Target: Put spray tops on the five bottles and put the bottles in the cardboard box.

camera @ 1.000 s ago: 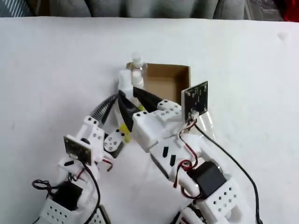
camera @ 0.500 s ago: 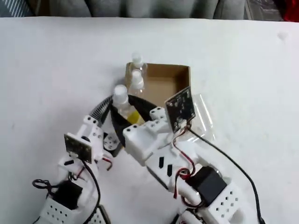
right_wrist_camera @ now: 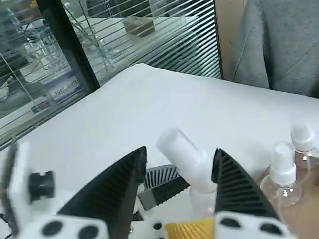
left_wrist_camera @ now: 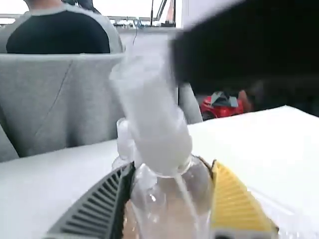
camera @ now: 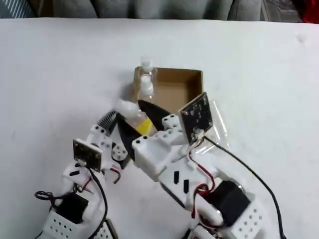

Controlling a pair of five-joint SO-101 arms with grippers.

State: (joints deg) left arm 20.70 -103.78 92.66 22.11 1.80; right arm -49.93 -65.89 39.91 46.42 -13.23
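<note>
From above, the left gripper [camera: 124, 122] clamps a bottle [camera: 135, 119] just beside the cardboard box [camera: 194, 75]. In the left wrist view, its grey and yellow fingers [left_wrist_camera: 99, 214] press the bottle's sides. In the right wrist view, the right gripper [right_wrist_camera: 180, 152] is spread wide, its black fingers straddling the tilted spray top [right_wrist_camera: 180, 145].

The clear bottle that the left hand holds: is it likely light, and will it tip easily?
The clear bottle looks thin-walled and seems empty, so probably light and easily dented. Its tall spray top likely makes it top-heavy; set upright, it may tip at a nudge.
</note>
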